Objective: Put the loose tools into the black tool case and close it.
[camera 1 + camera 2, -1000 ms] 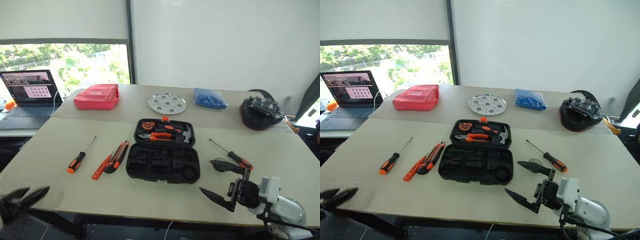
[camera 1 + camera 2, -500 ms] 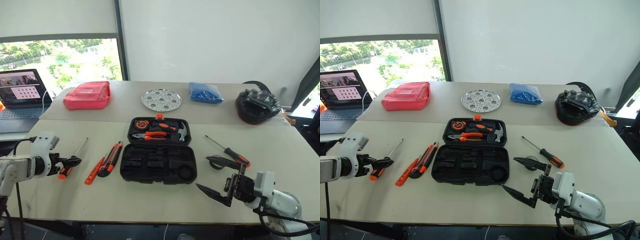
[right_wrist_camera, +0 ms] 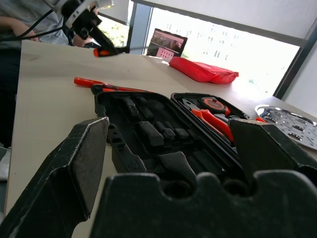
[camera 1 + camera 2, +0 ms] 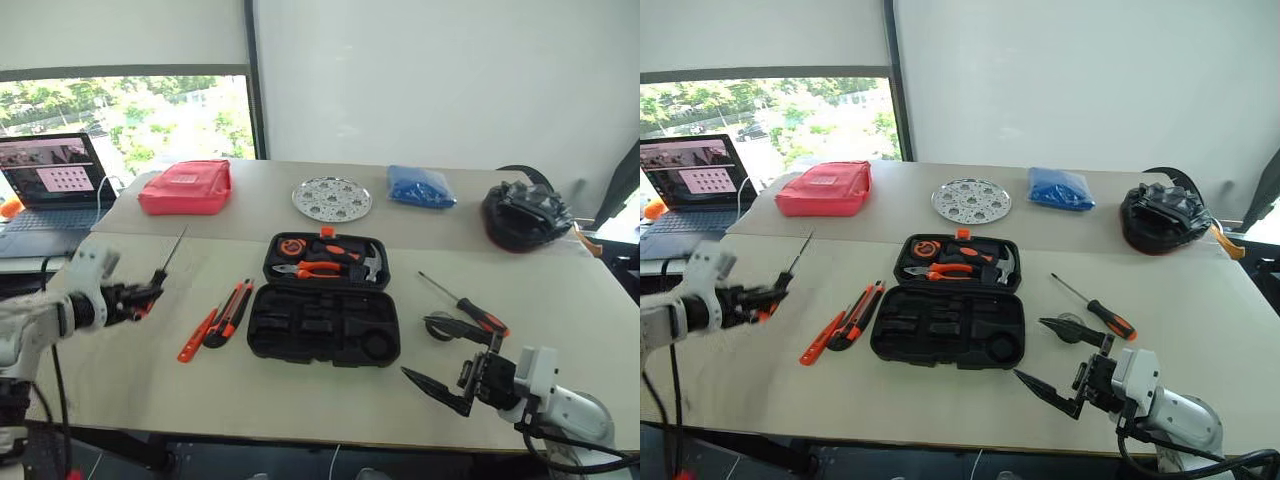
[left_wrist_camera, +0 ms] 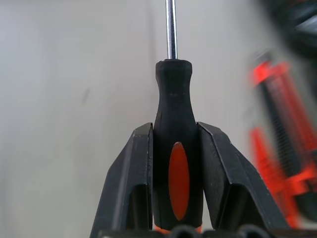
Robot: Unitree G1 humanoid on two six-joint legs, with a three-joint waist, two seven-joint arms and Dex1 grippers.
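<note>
The right tool (image 4: 440, 362) hangs low over the counter's (image 4: 300, 390) near edge, its fingers spread wide with nothing between them. Just beyond it lie a small dark tape roll (image 4: 438, 328) and a screwdriver (image 4: 466, 305). To its left the black tool case (image 4: 325, 312) lies open. Further left are the utility knife (image 4: 232, 313) and slim orange tool (image 4: 197, 336). The left tool (image 5: 173, 163) grips the other screwdriver (image 5: 176, 148) by its handle, lifted off the counter. No writing is legible.
</note>
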